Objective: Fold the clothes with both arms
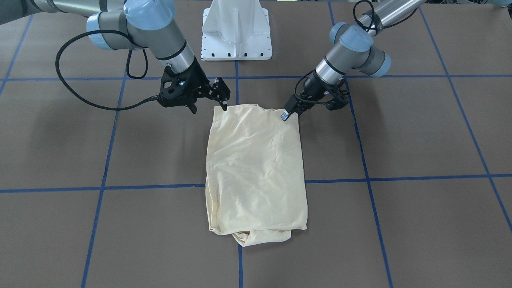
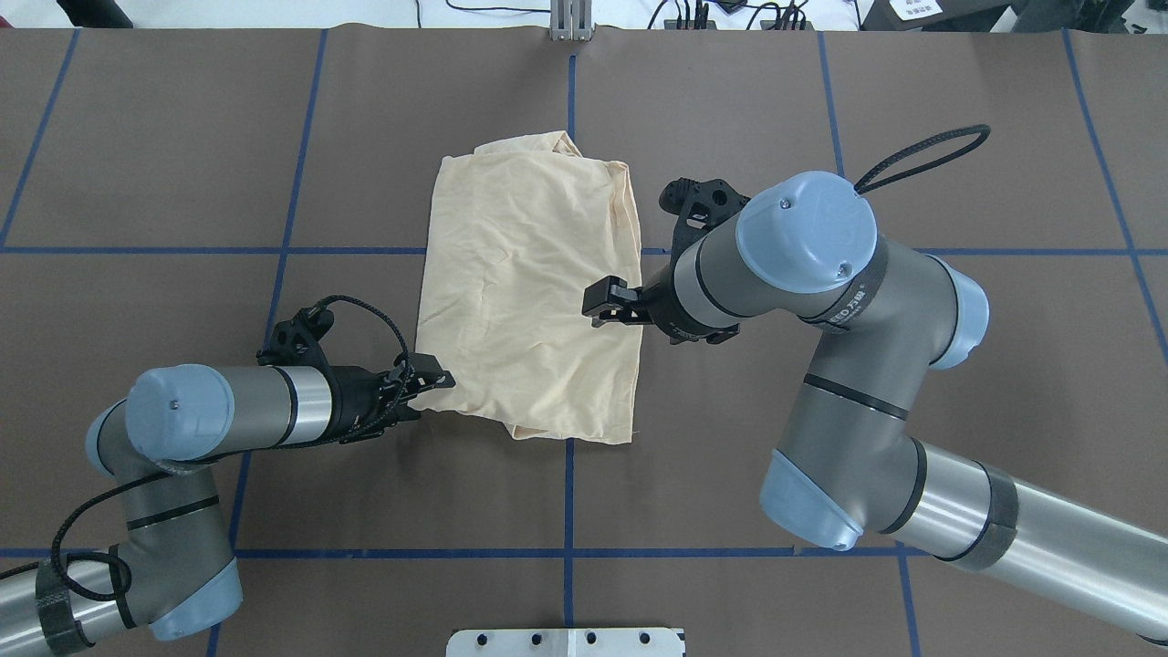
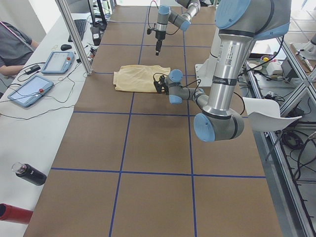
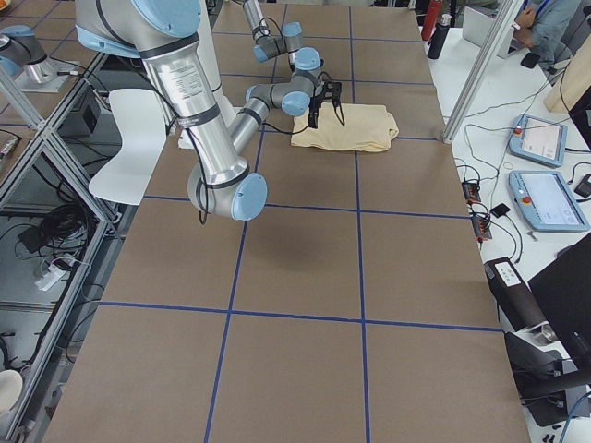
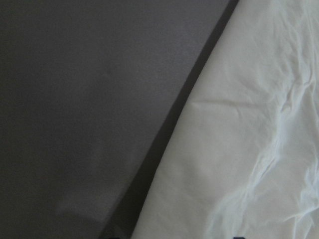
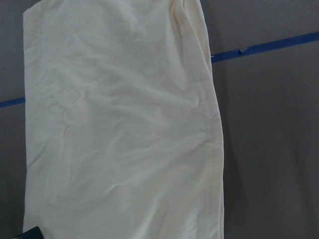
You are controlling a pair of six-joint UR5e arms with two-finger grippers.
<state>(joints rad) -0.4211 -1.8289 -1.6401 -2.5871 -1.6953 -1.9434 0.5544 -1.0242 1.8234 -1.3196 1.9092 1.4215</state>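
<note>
The clothes, a cream shirt (image 1: 256, 168), lie folded into a long rectangle at mid-table (image 2: 529, 283), with a bunched end at the far edge. No print shows. My left gripper (image 1: 285, 115) is low at the shirt's near left corner (image 2: 438, 378), its fingers still open and starting to close on that corner. The left wrist view shows only the cloth's edge (image 5: 239, 149) up close. Raised over the near right part of the shirt, my right gripper (image 1: 209, 107) stands open and holds nothing (image 2: 598, 306). Its wrist view looks down on the hemmed edge (image 6: 209, 149).
The white pedestal base (image 1: 237, 32) stands behind the shirt between the arms. Blue tape lines (image 1: 160, 186) grid the brown tabletop. A side table with tablets (image 3: 29, 91), bottles (image 3: 29, 174) and a seated person (image 3: 12, 47) runs along the far side.
</note>
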